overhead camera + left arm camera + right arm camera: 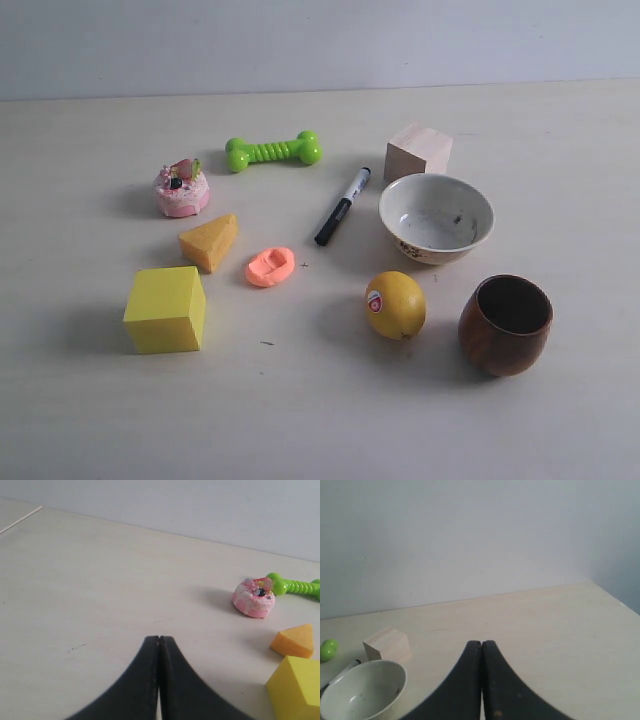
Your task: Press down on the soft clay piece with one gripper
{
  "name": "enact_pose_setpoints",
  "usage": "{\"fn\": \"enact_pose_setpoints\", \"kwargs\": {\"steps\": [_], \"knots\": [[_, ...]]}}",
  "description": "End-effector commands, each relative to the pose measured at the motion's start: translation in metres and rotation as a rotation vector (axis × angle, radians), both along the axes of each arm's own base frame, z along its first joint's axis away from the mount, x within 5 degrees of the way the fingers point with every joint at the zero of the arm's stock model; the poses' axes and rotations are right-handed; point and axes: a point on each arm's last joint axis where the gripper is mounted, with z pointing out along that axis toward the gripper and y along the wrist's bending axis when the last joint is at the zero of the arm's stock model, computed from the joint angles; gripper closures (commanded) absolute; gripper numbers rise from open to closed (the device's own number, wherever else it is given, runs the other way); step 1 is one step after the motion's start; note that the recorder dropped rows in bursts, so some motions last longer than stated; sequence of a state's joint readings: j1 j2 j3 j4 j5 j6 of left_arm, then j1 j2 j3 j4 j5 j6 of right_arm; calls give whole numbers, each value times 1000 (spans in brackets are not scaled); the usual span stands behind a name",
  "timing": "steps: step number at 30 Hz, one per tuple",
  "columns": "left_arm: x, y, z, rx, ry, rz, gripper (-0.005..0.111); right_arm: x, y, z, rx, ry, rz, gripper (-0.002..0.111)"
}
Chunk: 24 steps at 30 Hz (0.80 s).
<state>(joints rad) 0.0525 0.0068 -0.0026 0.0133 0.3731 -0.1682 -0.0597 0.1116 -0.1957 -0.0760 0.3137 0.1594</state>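
Note:
The soft clay piece [270, 267] lies on the table as a flattened salmon-orange patty with a dent in its top, between the orange-yellow wedge [209, 241] and the lemon [395, 304]. Neither arm shows in the exterior view. My left gripper [159, 639] is shut with nothing between its black fingers, over bare table, well short of the pink toy cake [253, 597]. My right gripper [481, 643] is also shut and empty, beside the white bowl [362, 689]. The clay is out of both wrist views.
Around the clay stand a yellow cube [166, 309], pink toy cake [181, 189], green bone toy [272, 150], black marker [342, 205], wooden block [418, 151], white bowl [436, 218] and brown wooden cup [505, 324].

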Motion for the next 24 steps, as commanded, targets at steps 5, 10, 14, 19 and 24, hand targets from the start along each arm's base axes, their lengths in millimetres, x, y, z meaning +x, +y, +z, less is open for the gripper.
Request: {"fn": "enact_pose_setpoints", "kwargs": {"steps": [5,10,14,19,24], "knots": [[0,0,0,-3,-5,-6,107,3,0,-16,-3,10,5,108],[0,0,0,-3,-5,-6,107,5,2,-38,25,6,22,108],[0,0,0,-3,-5,-6,107,2,4,-49,-4,-20,43,108],[0,0,0,-3,-5,-6,107,-1,4,-51,-64,-3,55,108],[0,0,0,-3,-5,-6,107,-2,5,-56,-81,52,64,108]]}}
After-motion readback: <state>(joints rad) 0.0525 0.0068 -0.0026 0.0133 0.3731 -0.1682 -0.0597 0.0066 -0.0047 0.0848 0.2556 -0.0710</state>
